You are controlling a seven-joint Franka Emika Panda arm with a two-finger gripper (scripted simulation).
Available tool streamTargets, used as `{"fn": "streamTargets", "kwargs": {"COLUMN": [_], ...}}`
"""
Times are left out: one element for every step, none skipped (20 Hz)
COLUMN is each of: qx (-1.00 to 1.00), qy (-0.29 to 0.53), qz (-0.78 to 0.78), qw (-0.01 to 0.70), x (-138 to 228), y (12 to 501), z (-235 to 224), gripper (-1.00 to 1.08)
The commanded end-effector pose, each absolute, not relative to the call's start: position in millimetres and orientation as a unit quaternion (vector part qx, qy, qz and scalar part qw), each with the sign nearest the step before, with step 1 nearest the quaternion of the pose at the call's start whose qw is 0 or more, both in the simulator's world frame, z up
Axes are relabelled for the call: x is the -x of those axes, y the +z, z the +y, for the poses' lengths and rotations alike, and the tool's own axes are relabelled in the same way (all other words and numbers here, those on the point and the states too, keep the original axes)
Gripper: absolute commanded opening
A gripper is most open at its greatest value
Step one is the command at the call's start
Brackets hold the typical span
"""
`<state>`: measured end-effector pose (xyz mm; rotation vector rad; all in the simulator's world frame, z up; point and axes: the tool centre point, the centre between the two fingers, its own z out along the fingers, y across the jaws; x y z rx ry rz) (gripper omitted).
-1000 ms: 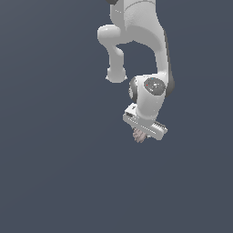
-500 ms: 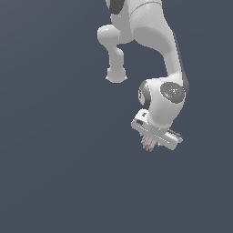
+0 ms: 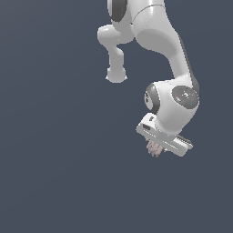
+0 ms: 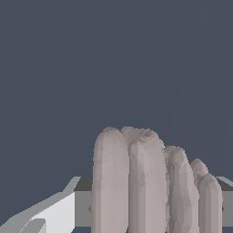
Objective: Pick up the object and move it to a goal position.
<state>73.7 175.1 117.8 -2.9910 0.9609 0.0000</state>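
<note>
The white robot arm [image 3: 154, 41] bends down on the exterior view's right. Its gripper [image 3: 157, 148] is closed around the object [image 3: 154, 149], a small pinkish-brown ribbed lump poking out under the white bar.

Franka Panda arm [image 3: 159, 36]: glossy white rounded links are shown, joined by dark grey seams. A grey joint cap [image 3: 185, 96] with small coloured marks is fitted above a flat white gripper bar [image 3: 164, 135].

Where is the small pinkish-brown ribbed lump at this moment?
The small pinkish-brown ribbed lump sits in the lower right part of the exterior view, directly under the arm's white gripper bar; it fills the wrist view's foreground.
</note>
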Motion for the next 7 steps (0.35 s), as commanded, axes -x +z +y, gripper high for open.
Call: {"fn": "streamTargets", "kwargs": {"qx": [0.952, 0.952, 0.952, 0.952, 0.952, 0.952, 0.952], "qy": [0.0, 0.0, 0.0, 0.0, 0.0, 0.0, 0.0], "qz": [0.306, 0.306, 0.306, 0.306, 0.306, 0.306, 0.306], "qw": [0.0, 0.0, 0.0, 0.0, 0.0, 0.0, 0.0], "x": [-78.1, -79.2, -80.1, -80.8, -81.3, -81.5, -81.6], "y": [119.4, 119.7, 120.0, 120.2, 120.4, 120.4, 120.5], "z": [177.6, 178.3, 178.8, 179.2, 179.5, 179.7, 179.7], "gripper": [-1.0, -1.0, -1.0, -1.0, -1.0, -1.0, -1.0]}}
